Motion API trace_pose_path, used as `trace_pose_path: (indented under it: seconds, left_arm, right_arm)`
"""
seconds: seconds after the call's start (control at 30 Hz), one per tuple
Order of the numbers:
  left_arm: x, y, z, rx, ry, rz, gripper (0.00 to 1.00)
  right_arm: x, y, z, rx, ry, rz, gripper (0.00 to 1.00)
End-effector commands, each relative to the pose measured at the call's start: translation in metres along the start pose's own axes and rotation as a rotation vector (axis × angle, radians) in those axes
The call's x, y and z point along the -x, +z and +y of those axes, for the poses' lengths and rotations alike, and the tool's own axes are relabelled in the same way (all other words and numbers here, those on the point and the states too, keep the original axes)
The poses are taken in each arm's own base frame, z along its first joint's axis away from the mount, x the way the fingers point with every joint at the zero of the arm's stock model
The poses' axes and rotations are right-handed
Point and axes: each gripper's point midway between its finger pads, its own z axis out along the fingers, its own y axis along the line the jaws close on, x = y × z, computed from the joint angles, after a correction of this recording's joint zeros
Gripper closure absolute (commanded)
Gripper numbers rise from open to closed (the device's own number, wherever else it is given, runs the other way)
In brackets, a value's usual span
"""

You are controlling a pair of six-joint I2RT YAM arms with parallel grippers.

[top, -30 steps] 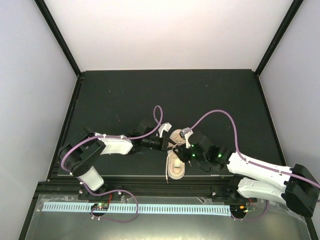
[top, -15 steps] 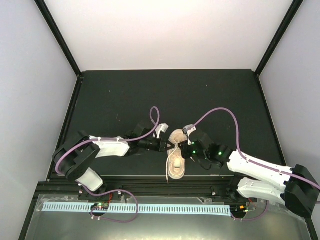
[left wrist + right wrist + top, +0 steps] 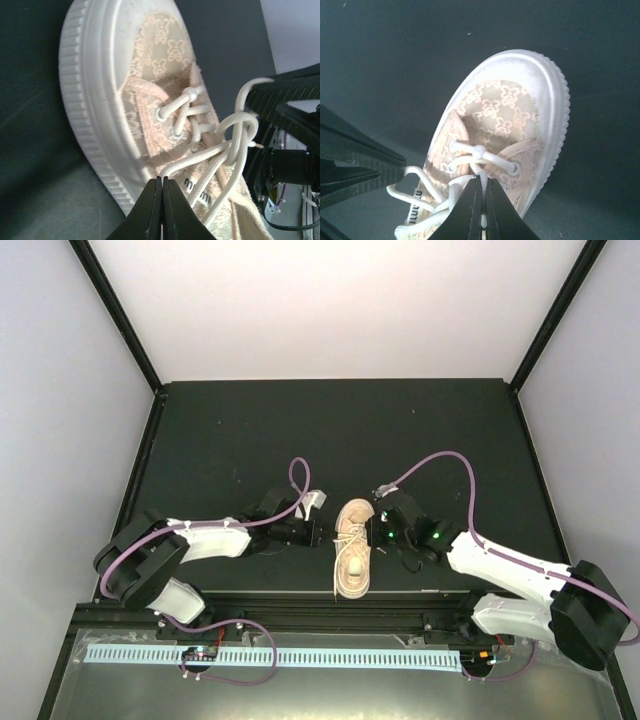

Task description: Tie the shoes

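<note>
Count: 1 shoe [image 3: 353, 555], 2 arms w/ 1 claw each, 2 purple cables [image 3: 295, 480], 1 per arm.

The shoe sits on the desk [image 3: 250, 430] at approx 6 o'clock, by the near edge, sole down, toe to 12, heel to 6. I've got the left claw [image 3: 320, 533] at the shoe's 10 o'clock and the right claw [image 3: 372, 532] at its 2 o'clock, the right one close by the upper, the left a little off it, so the shoe lies btw them.

Left claw: jaws pinched together, a strand of the laces [image 3: 200, 156] running straight into the tips, so I read it as holding lace. Right claw: same, jaws narrow, a lace strand caught at the tips. In the left wrist view 1 knot [image 3: 241, 122] sits above the tongue, and a strand runs from it toward the right claw.

Writing: dark lettering [image 3: 196, 187] on the tongue strip, looks like "miu m…"; the laces cover the rest. The toe fabric has a woven repeat pattern, but I can't make out letters in it.
</note>
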Motion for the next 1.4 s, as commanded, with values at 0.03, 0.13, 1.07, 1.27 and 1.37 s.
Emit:
trace_pose_path:
  seconds: [0.03,0.13,1.07,1.27,1.37]
  left_arm:
    - [0.001,-0.009,0.012,0.052,0.007,-0.024,0.99]
    - [-0.001,-0.011,0.016,0.062,0.002,-0.028,0.99]
    - [0.033,-0.042,-0.015,0.110,0.298,-0.073,0.40]
    - [0.033,-0.017,-0.055,-0.009,0.429,-0.002,0.36]
    - [0.030,-0.001,-0.066,-0.021,0.462,0.035,0.36]
  right_arm:
    - [0.005,-0.001,-0.015,-0.022,0.062,-0.012,0.98]
    - [0.006,-0.002,-0.023,-0.026,0.085,-0.013,0.98]
    - [0.024,-0.035,-0.037,0.073,0.094,-0.140,0.24]
    - [-0.003,-0.033,-0.016,0.273,0.123,-0.101,0.21]
    - [-0.015,-0.028,-0.012,0.330,0.158,-0.073,0.29]
